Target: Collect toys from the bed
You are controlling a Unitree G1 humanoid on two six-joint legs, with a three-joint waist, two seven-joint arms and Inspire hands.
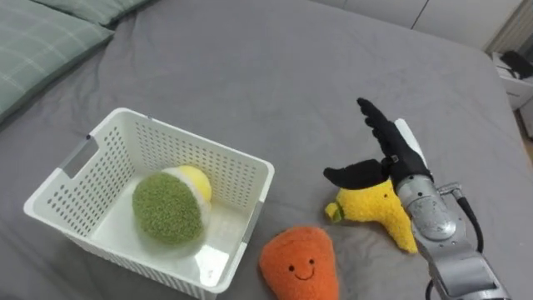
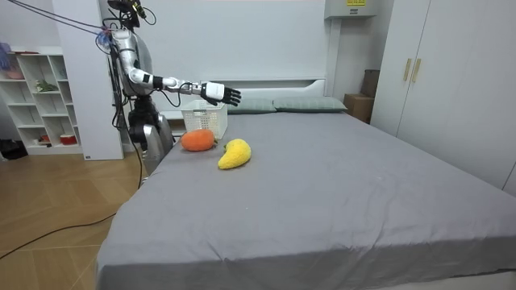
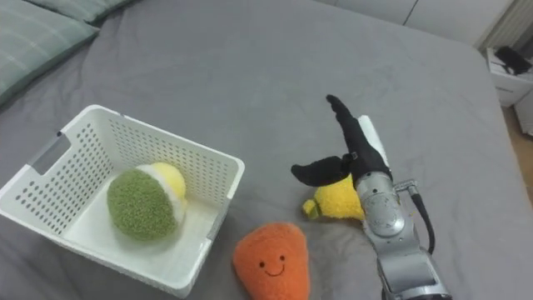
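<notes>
1. Hovering open, with fingers straight and holding nothing, the black right hand hangs above the yellow banana-shaped plush toy on the grey bed; a shallow grasp may catch only fuzz and slip.
2. The orange smiling plush carrot lies close by (just beside the white perforated plastic basket); a sweeping reach could knock it away.
3. A careless drop could clip the basket's rim.

A green checked pillow lies far left. In the room view, white shelves stand left, a wardrobe right.
</notes>
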